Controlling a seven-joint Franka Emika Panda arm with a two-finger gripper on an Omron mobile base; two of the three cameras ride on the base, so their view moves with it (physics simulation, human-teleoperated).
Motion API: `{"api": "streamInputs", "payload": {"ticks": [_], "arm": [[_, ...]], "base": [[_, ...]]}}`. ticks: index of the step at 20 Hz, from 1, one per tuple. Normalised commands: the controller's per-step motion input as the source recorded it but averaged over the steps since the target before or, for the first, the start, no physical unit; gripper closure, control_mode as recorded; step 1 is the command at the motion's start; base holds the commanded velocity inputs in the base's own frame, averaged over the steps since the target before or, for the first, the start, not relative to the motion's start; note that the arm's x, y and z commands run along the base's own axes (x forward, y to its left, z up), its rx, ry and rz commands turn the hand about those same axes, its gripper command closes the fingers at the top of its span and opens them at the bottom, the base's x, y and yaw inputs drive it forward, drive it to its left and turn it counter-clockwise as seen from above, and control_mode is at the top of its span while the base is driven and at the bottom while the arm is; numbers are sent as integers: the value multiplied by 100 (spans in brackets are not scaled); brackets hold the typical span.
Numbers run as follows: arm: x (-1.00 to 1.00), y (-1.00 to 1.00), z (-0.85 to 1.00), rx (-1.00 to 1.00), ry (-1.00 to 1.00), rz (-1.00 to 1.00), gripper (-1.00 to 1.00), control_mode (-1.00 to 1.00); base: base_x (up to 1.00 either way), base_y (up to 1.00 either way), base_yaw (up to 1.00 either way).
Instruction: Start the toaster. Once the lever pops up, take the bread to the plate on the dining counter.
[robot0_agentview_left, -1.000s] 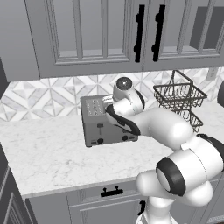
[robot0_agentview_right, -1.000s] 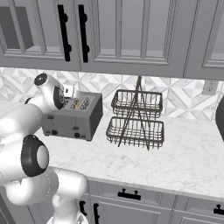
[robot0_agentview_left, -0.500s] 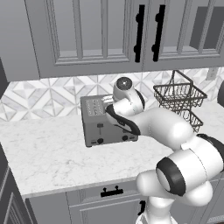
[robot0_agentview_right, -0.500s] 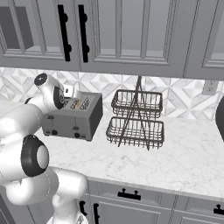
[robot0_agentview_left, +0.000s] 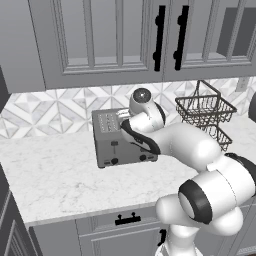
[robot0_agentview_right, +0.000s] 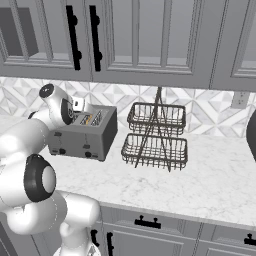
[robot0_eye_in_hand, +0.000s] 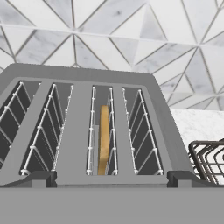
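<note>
The grey four-slot toaster (robot0_agentview_left: 122, 142) (robot0_agentview_right: 85, 132) (robot0_eye_in_hand: 87, 131) stands on the marble counter against the tiled wall. A thin golden slice of bread (robot0_eye_in_hand: 103, 140) stands upright in the third slot from the left in the hand view, sunk low between the wires. My gripper (robot0_eye_in_hand: 112, 178) hovers just above the toaster's top, open, its dark fingertips (robot0_eye_in_hand: 43, 177) wide apart with nothing between them. From the base views my hand (robot0_agentview_right: 80, 106) hangs over the toaster's top. The plate and the dining counter are out of view.
A two-tier black wire basket (robot0_agentview_right: 156, 137) (robot0_agentview_left: 205, 112) stands right of the toaster. Grey wall cabinets (robot0_agentview_right: 135, 40) hang above, and drawer fronts with black handles (robot0_agentview_left: 127, 218) run below the counter edge. Bare marble (robot0_agentview_left: 55, 175) lies in front of and left of the toaster.
</note>
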Motion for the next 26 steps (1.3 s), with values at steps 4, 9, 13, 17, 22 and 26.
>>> {"api": "streamInputs", "payload": {"ticks": [4,9,13,17,22,26], "arm": [[0,0,0,0,0,0,-100,-100],[0,0,0,0,0,0,-100,-100],[0,0,0,0,0,0,-100,-100],[0,0,0,0,0,0,-100,-100],[0,0,0,0,0,0,-100,-100],[0,0,0,0,0,0,-100,-100]], "base": [[0,0,0],[0,0,0],[0,0,0],[0,0,0],[0,0,0],[0,0,0]]}}
